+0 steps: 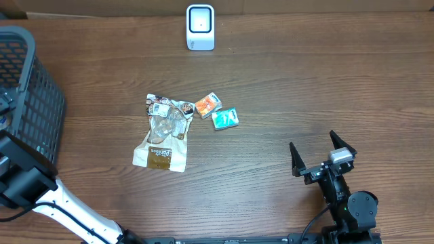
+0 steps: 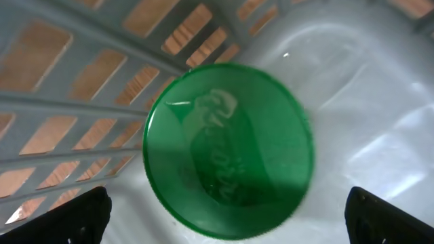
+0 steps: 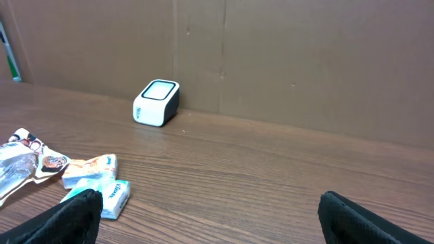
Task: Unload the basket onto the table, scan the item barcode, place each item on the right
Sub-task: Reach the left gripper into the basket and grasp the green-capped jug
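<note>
In the left wrist view a round green item [image 2: 227, 146] with raised lettering lies on the pale floor of the basket [image 2: 61, 102]. My left gripper [image 2: 226, 203] hangs open just above it, one dark finger on each side, touching nothing. The overhead view cuts off that gripper's fingers past its left edge at the basket [image 1: 27, 88]. The white barcode scanner [image 1: 200, 27] stands at the table's far edge, also seen from the right wrist as the scanner [image 3: 156, 103]. My right gripper [image 1: 312, 139] rests open and empty at the front right, its jaws [image 3: 207, 207] wide apart.
A crumpled snack bag [image 1: 165, 132], an orange pack [image 1: 208, 104] and a teal pack [image 1: 224, 118] lie mid-table. The dark mesh basket fills the left edge. A brown cardboard wall [image 3: 271, 54] backs the table behind the scanner.
</note>
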